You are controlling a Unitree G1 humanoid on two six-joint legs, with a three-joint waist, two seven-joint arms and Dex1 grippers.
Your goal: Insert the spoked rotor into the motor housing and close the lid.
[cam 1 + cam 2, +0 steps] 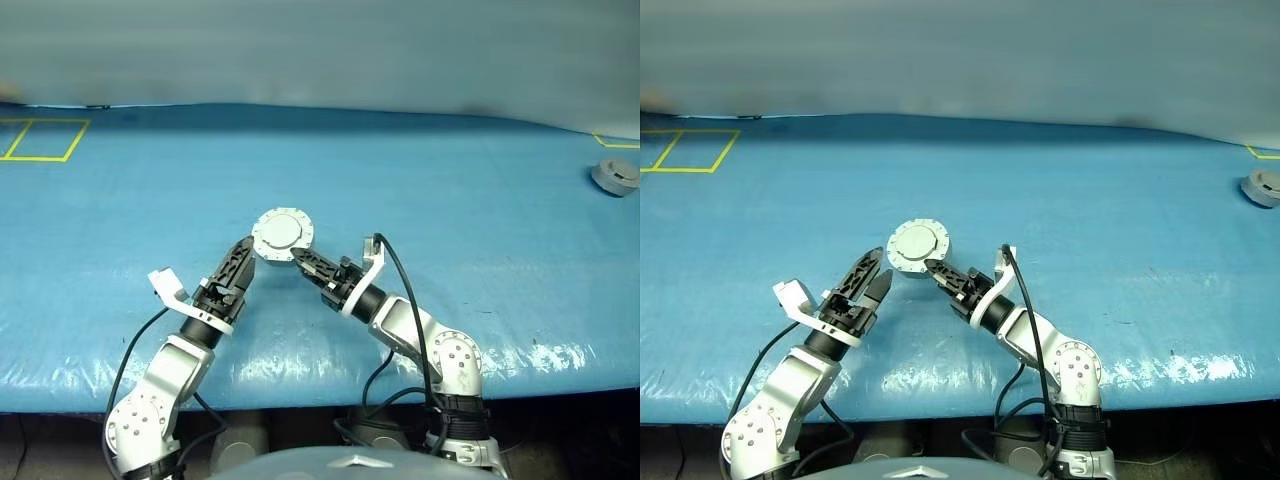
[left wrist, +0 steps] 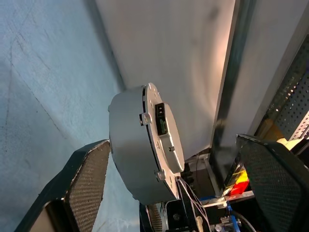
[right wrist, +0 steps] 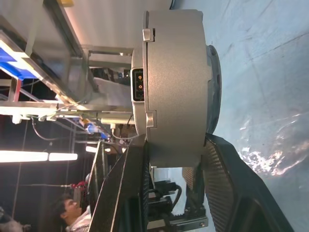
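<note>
The motor housing [image 1: 282, 235] is a round silver shell held up off the blue table, its flat face turned toward the head camera. The lid [image 1: 918, 244] lies shut against it. My right gripper [image 3: 176, 154] is shut on the housing's lower rim, one finger [image 3: 130, 188] on each flat side of the shell [image 3: 178, 82]. My left gripper [image 1: 877, 272] stands open just left of the housing, its fingers [image 2: 89, 181] spread wide and apart from the shell [image 2: 140, 150]. The spoked rotor is hidden.
A grey round part with a flange [image 1: 615, 176] lies at the table's far right edge. Yellow tape squares [image 1: 45, 140] mark the far left corner. The blue table's front edge [image 1: 320, 395] runs just below my arms. A person [image 3: 72, 210] shows in my right wrist camera's view.
</note>
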